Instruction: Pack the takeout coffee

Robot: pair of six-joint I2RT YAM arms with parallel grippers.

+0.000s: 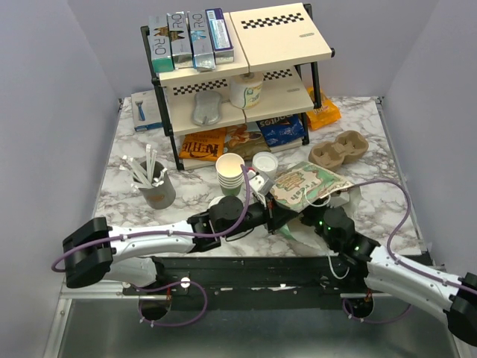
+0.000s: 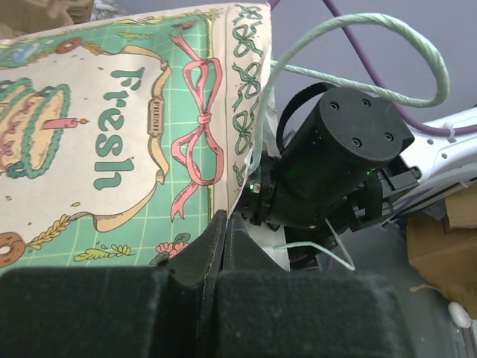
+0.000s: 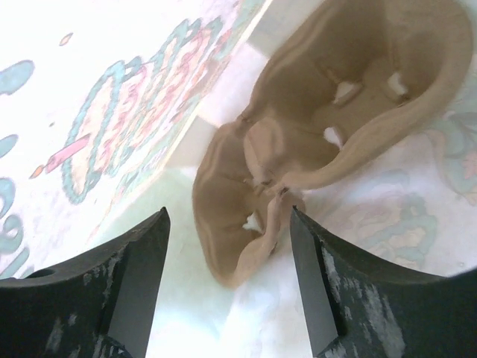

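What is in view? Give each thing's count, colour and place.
shelf rack: one, cream, back centre
boxes: four, mixed, top shelf left
snack packets: several, mixed, under the rack
cup carrier: one, brown, right of the rack
takeout coffee: one, cream, white lid, before the rack
cup stack: one, cream, beside the coffee
utensil holder: one, grey, left
paper bag: one, green print, front centre
left gripper: one, black, shut on paper bag
right gripper: one, black, open by paper bag

A robotics lab cell dressed as a café counter. Plain grey walls (image 1: 45, 112) box in a marble-print table (image 1: 373, 216), with robot arms (image 1: 149, 242) bolted at six o'clock. At twelve o'clock a small shelf (image 1: 279, 33) holds boxes (image 1: 190, 41) (snack bags (image 1: 201, 144) beneath). Stacked paper cups (image 1: 230, 174) and a takeout coffee (image 1: 264, 162) stand mid-table, with a cup carrier (image 1: 339, 149) at two o'clock.
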